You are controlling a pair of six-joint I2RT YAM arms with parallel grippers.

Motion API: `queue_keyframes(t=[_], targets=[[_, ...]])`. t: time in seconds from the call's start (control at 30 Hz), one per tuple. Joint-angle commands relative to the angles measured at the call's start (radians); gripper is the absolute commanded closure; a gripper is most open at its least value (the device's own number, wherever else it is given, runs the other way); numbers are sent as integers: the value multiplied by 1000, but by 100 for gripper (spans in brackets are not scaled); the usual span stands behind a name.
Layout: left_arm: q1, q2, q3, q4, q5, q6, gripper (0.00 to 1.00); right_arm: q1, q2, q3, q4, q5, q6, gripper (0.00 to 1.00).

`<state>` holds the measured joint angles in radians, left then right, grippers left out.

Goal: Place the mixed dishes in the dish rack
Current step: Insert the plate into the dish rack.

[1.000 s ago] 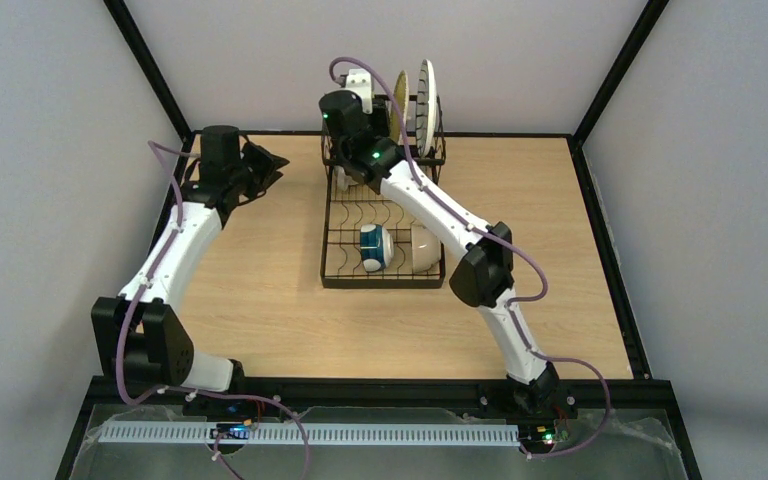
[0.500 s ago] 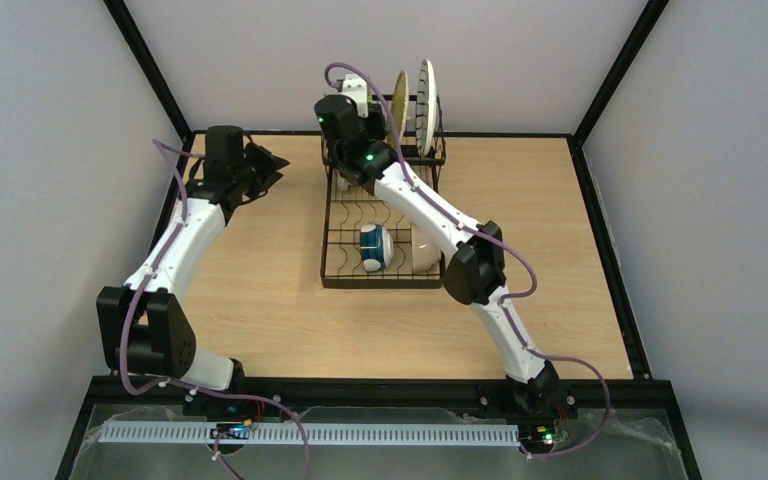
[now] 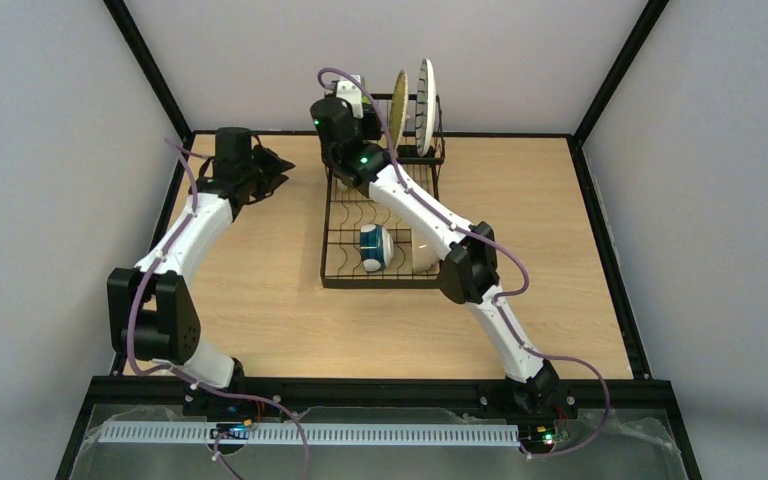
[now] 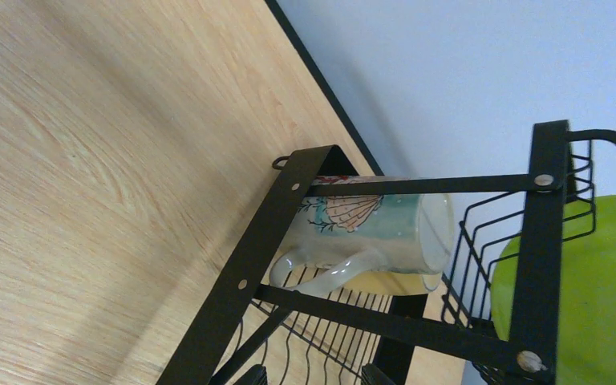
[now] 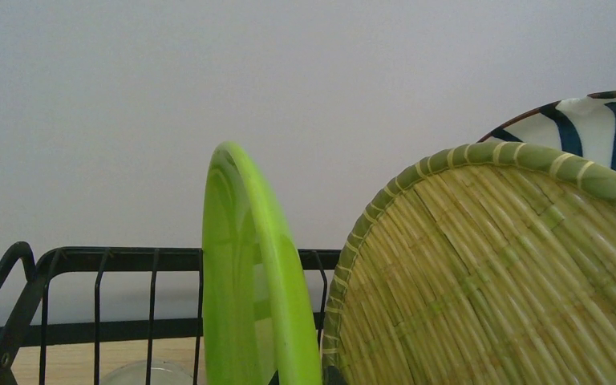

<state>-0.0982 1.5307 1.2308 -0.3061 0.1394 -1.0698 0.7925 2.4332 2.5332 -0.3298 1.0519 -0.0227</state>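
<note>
The black dish rack [image 3: 324,250] stands at the table's middle back. The yellow woven plate [image 3: 397,100] and the striped white plate [image 3: 426,92] stand upright in its raised far end. A blue-white bowl [image 3: 373,248] and a white bowl [image 3: 423,252] lie at its near end. My right gripper [image 3: 348,100] is at the far end, its fingertips either side of the upright lime-green plate [image 5: 249,281], next to the woven plate [image 5: 489,273] and the striped plate [image 5: 601,128]. My left gripper [image 3: 272,168] is open and empty beside the rack's far left corner. It faces a shell-patterned mug [image 4: 369,233] standing on end in the rack [image 4: 249,265].
The lime-green plate also shows at the right of the left wrist view [image 4: 601,305]. A pale rim [image 5: 140,373] shows low behind the rack wires [image 5: 128,261]. Black frame posts and grey walls close the table's back and sides.
My left gripper has moved a little right, toward the rack's far left corner. My right gripper has shifted slightly left and down at the rack's far end.
</note>
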Motion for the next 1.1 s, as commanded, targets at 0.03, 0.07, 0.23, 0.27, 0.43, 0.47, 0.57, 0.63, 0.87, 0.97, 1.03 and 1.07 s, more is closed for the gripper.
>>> queue_keyframes(t=[0.03,0.07,0.23,0.27,0.43,0.47,0.57,0.63,0.87,0.97,1.03,1.07], targets=[[-9,30,0,32,-1,-7,35,6,59,24,-2,-18,-2,100],[-10,33,0,34,-1,-7,35,8,62,24,1,-16,-8,100],[-14,45,-4,39,0,-6,35,22,75,25,19,0,-45,100],[-13,46,-5,39,-2,-5,35,24,76,24,16,1,-45,100],[-15,50,-7,42,-2,-7,35,35,80,24,7,12,-45,100],[-14,50,-7,41,-1,-7,35,38,81,23,4,14,-44,100],[-18,49,-8,39,-3,-5,35,43,83,24,-15,20,-37,97],[-19,48,-10,35,-6,-5,34,45,82,23,-39,18,-20,91],[-27,44,-15,31,-9,-7,33,45,68,22,-83,14,7,64],[-29,40,-16,29,-9,-6,33,47,60,21,-91,17,12,62],[-31,37,-17,28,-10,-5,33,47,56,21,-98,19,16,61],[-32,35,-19,27,-9,-5,33,47,54,21,-103,19,19,57]])
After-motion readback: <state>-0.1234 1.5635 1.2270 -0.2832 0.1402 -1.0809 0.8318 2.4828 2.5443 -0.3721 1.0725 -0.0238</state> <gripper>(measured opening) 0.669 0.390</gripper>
